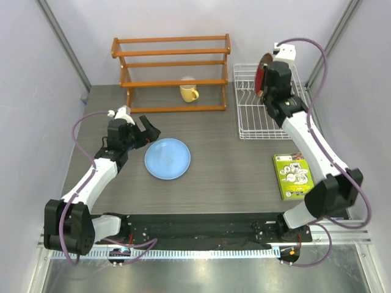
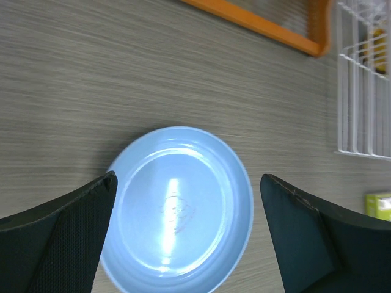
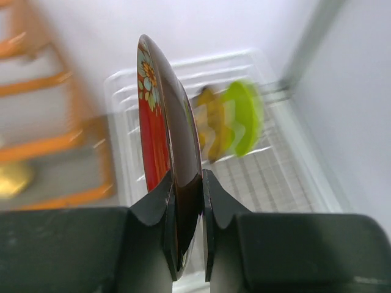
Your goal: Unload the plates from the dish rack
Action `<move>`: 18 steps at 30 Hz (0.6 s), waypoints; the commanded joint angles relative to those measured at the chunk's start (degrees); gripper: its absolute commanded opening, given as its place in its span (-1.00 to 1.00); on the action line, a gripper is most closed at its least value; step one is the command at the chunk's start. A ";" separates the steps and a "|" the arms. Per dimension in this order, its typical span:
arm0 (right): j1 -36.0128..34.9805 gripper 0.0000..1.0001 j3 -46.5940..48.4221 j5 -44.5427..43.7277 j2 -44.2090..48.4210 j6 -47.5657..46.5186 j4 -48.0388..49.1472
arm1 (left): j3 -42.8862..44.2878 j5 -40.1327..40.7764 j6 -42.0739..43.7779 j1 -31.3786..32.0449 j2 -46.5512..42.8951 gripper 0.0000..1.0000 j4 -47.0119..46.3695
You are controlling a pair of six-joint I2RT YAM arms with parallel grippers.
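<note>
The light blue plate (image 1: 167, 159) lies flat on the table, also in the left wrist view (image 2: 177, 210). My left gripper (image 1: 145, 131) is open and empty just left of and above it (image 2: 186, 207). My right gripper (image 1: 264, 82) is shut on the rim of the dark red plate (image 3: 162, 128), holding it upright on edge above the white wire dish rack (image 1: 250, 125). The red plate (image 1: 261, 72) shows at the rack's back. The yellow-brown plate (image 3: 211, 131) and the lime green plate (image 3: 244, 116) stand blurred in the rack (image 3: 275, 177) behind it.
An orange wooden slatted shelf (image 1: 174, 73) stands at the back with a yellow mug (image 1: 189, 91) on it. A green box (image 1: 293, 175) lies at the right front. Walls stand close on both sides.
</note>
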State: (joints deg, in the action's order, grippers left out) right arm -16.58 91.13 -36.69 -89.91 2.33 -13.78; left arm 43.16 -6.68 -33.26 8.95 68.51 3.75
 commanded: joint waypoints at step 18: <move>-12.50 -0.91 -39.71 53.12 14.24 41.70 24.23 | -9.32 -19.87 -14.29 6.60 11.20 0.99 -39.43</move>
State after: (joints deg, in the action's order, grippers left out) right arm -27.00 50.85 10.55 -76.38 37.17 -5.65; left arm 34.87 -24.80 -45.34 14.22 78.70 -28.05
